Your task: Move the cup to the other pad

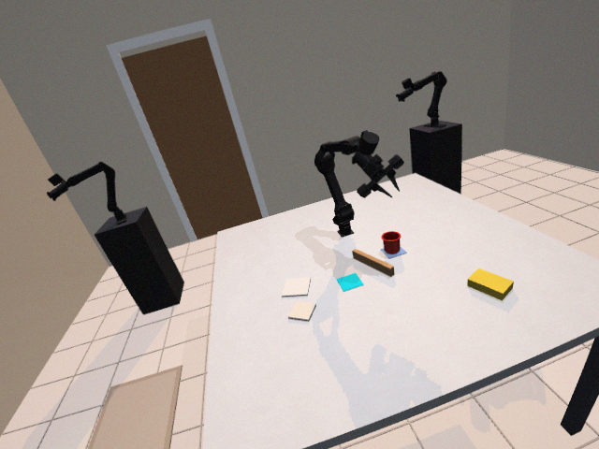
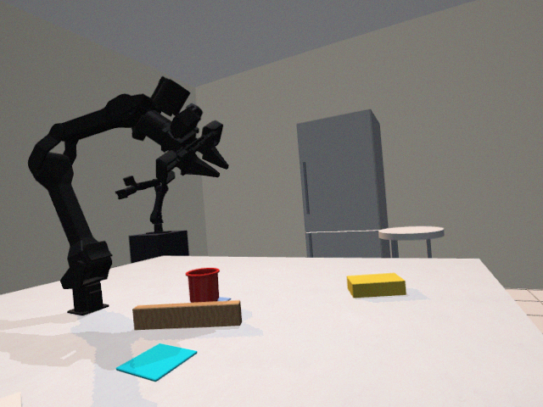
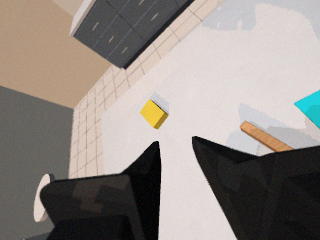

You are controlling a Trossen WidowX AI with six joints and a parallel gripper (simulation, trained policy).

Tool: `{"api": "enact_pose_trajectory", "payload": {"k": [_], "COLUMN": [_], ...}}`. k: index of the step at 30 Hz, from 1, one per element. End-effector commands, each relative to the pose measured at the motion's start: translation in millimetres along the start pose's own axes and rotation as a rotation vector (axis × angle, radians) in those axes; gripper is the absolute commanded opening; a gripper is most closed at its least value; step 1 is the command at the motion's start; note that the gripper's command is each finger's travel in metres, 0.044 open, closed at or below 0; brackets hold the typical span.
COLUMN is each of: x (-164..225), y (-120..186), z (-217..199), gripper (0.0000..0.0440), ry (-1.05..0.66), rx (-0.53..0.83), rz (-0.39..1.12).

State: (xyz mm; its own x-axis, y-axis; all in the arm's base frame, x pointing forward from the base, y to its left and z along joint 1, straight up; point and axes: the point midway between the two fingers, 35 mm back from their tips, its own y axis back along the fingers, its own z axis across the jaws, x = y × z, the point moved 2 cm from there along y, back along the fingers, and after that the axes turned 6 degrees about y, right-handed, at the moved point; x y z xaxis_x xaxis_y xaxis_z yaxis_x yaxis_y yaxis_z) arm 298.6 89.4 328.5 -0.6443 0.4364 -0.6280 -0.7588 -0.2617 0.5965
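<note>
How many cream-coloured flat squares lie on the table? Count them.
2: one cream flat square left of the cyan pad, one smaller nearer the top camera.

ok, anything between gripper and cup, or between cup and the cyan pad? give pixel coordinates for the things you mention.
Nothing visible between the raised, open gripper (image 1: 395,194) (image 2: 223,170) (image 3: 175,143) and the red cup (image 1: 390,242) (image 2: 203,285). The wooden block (image 1: 372,262) (image 2: 187,316) (image 3: 265,136) lies between the cup and the cyan pad (image 1: 350,282) (image 2: 157,361) (image 3: 311,107); a carry would probably need to clear it.
</note>
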Motion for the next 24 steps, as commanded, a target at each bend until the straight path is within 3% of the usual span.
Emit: {"api": "enact_pose_trajectory", "payload": {"k": [1,15,24], "x": [5.8,28.4,45.0], "y": [-3.6,-13.9,-22.8], "z": [2.6,5.3,-2.8], "gripper": [0.014,0.0127,0.0142], "ry": [-0.057,-0.218,-0.279], "rx": [0.023,0.153,0.271], "rz": [0.058,0.237,0.335]}}
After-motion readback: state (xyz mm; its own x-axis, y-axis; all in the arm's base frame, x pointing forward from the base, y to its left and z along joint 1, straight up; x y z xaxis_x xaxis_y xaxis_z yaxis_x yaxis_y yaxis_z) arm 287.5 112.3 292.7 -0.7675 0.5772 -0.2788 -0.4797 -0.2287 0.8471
